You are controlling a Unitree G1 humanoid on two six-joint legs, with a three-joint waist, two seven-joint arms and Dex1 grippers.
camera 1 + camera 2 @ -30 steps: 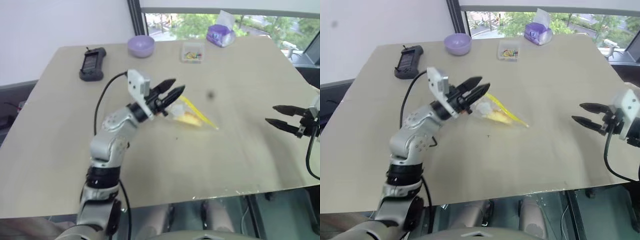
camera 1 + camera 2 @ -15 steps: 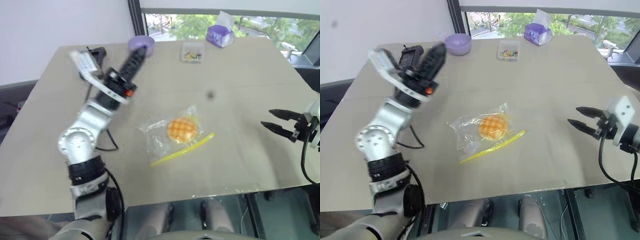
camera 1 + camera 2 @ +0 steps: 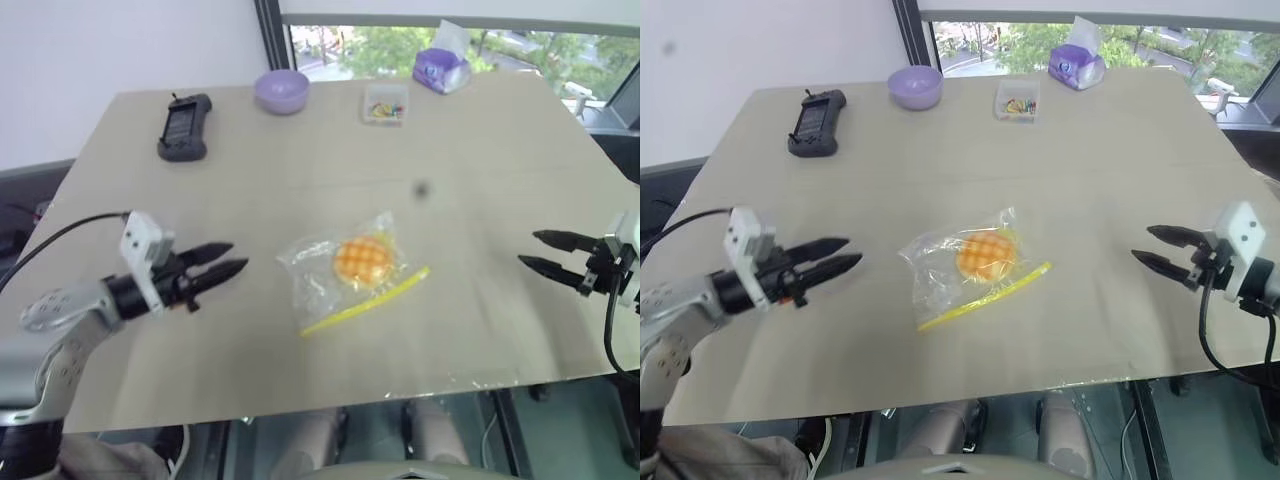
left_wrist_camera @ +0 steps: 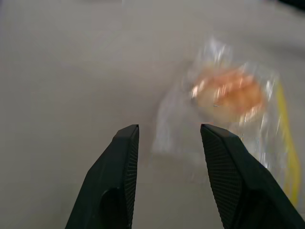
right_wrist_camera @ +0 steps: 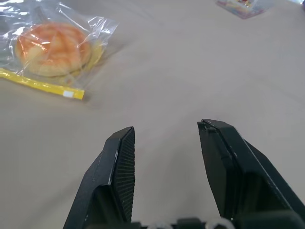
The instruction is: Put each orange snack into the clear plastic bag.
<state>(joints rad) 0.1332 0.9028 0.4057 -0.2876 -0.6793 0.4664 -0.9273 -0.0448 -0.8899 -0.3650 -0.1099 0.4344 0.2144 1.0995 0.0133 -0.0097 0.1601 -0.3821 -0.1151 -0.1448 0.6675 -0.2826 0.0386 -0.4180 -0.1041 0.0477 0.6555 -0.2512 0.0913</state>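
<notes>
While the orange snack [image 3: 361, 258] lies inside the clear plastic bag [image 3: 345, 273] at the middle of the table [image 3: 480, 170], both grippers hover empty over the tabletop: the left gripper [image 3: 228, 262] to the bag's left, the right gripper [image 3: 541, 251] to its right, each with fingers spread apart and pointing toward the bag.

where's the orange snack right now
In the head views the orange snack lies inside the clear plastic bag near the middle of the table, between the open left hand and open right hand, touching neither.
</notes>
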